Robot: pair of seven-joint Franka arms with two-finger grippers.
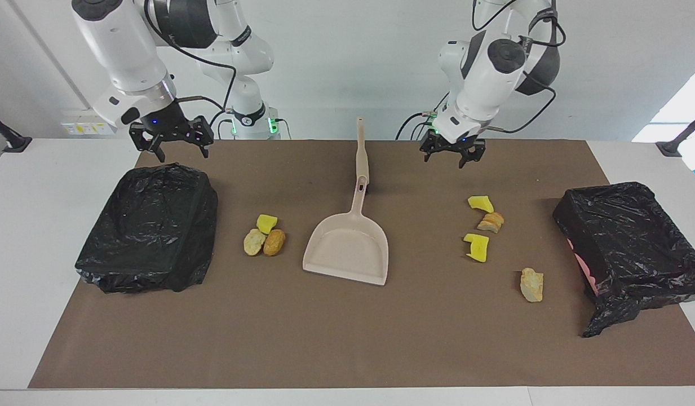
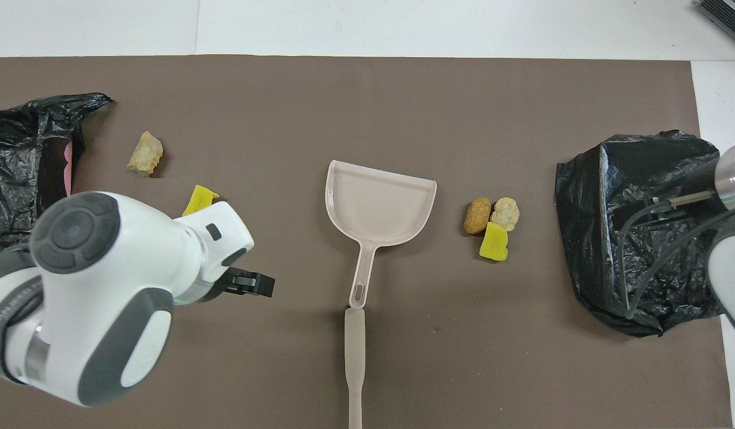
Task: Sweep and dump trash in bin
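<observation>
The trash lies in two groups on the brown mat. A yellow wedge (image 1: 266,223), a tan lump (image 1: 254,242) and a brown lump (image 1: 274,242) sit beside the beige dustpan (image 1: 347,251) toward the right arm's end. Two yellow wedges (image 1: 480,203) (image 1: 476,247), a bread chunk (image 1: 491,222) and a tan lump (image 1: 531,284) lie toward the left arm's end. My left gripper (image 1: 453,156) hangs open and empty over the mat between that trash and the dustpan. My right gripper (image 1: 169,149) hangs open over one black-lined bin (image 1: 138,270).
A second black-lined bin (image 1: 634,225) stands at the left arm's end of the mat. The dustpan's long handle (image 2: 354,357) points toward the robots. In the overhead view the left arm hides part of the trash at its end of the table.
</observation>
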